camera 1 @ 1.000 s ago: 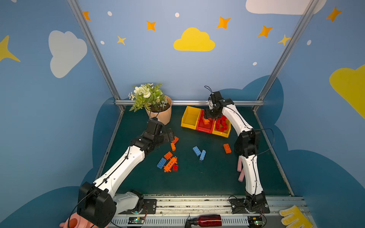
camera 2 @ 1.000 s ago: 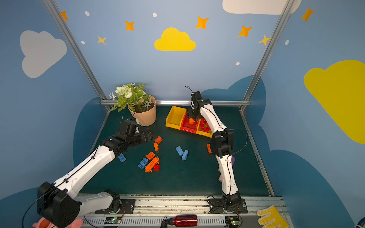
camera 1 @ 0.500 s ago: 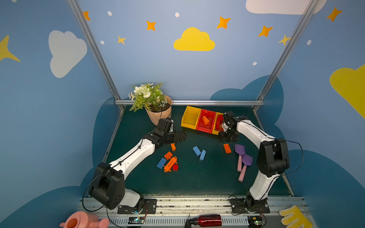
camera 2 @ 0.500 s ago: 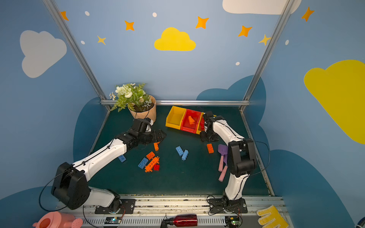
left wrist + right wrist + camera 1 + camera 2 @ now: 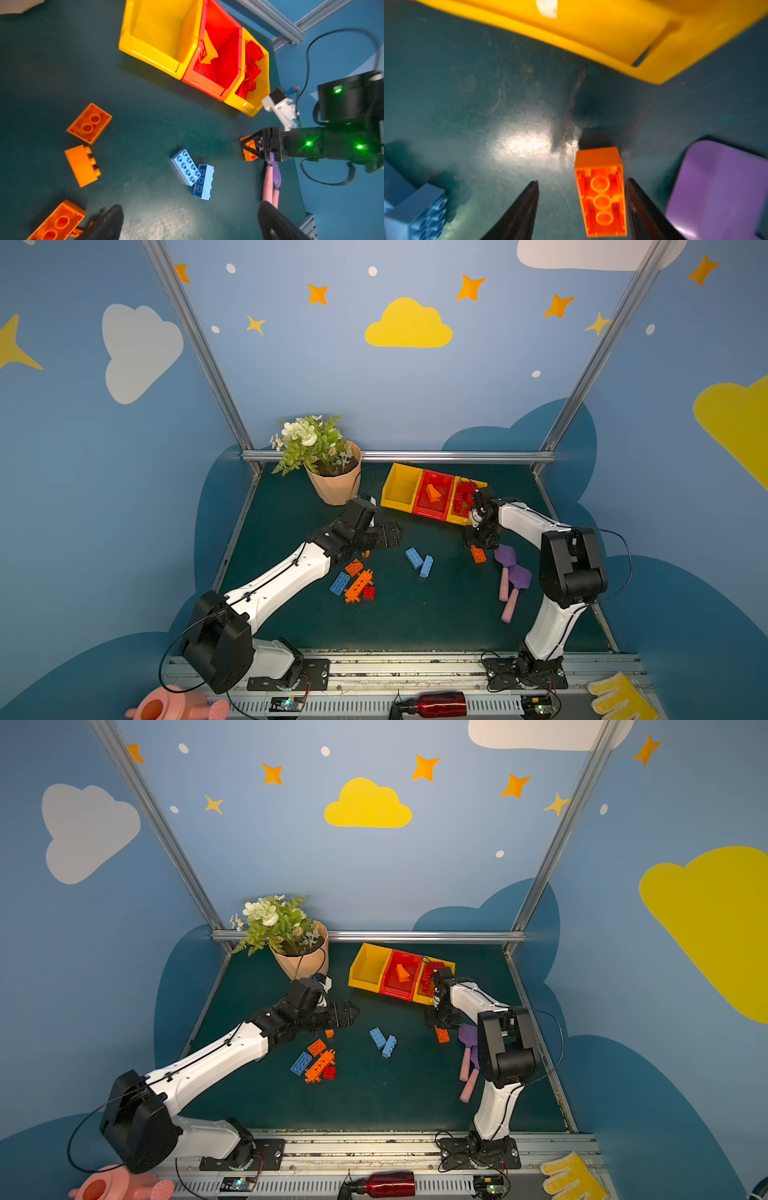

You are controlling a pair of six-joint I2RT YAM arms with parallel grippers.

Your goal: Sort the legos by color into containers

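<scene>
The right tool point(image 5: 582, 181), jaws parted around the orange brick point(image 5: 601, 193), has it beside one finger point(image 5: 639, 199), so clamping could twist it loose; the left tool point(image 5: 390, 534) gapes empty.

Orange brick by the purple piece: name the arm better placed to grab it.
Right: the right gripper straddles the orange brick, jaws open; the left gripper hovers well away.

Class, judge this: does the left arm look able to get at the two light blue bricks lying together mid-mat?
Probably yes. The left gripper hangs open just short of the light blue bricks, with only bare mat between; the right gripper is off to the side, around an orange brick.
</scene>
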